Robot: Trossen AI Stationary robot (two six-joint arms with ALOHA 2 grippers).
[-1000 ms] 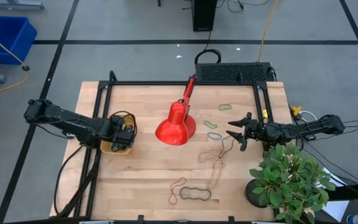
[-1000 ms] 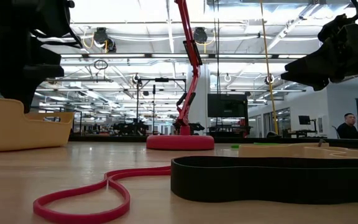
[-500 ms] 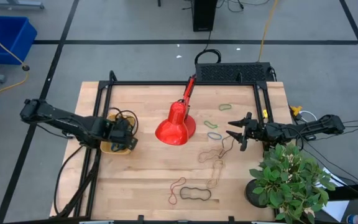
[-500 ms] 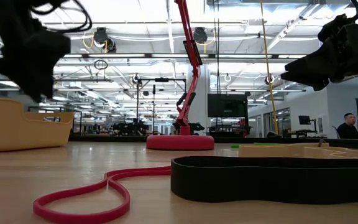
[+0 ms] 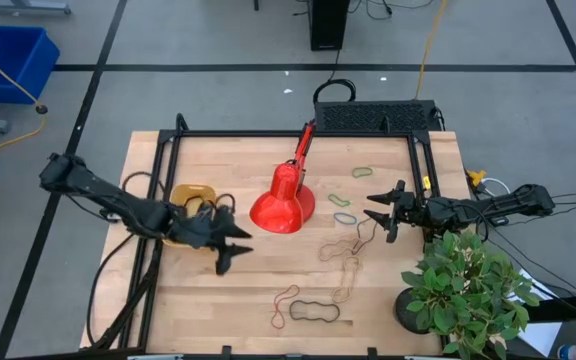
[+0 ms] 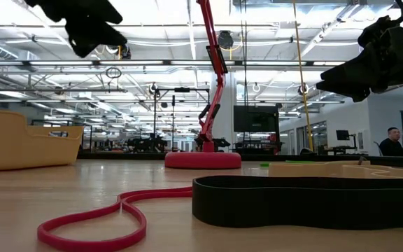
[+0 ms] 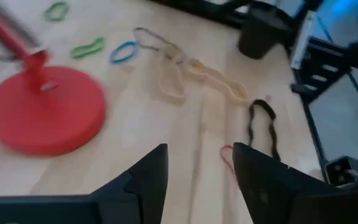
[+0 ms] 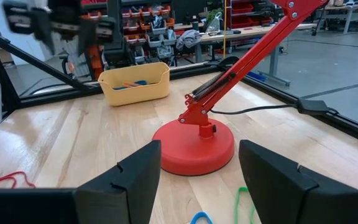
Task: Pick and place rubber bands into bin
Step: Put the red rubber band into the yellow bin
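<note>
One bin (image 5: pixel 190 199), one lamp (image 5: pixel 283 204)

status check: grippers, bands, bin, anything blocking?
Left gripper open, empty, just right of bin. Right gripper open, parked by loose rubber bands. Red lamp stands between bin and bands.

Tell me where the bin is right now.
In the high view the bin sits on the table's left side, left of the red lamp, with the left end effector just off its near-right corner.
</note>
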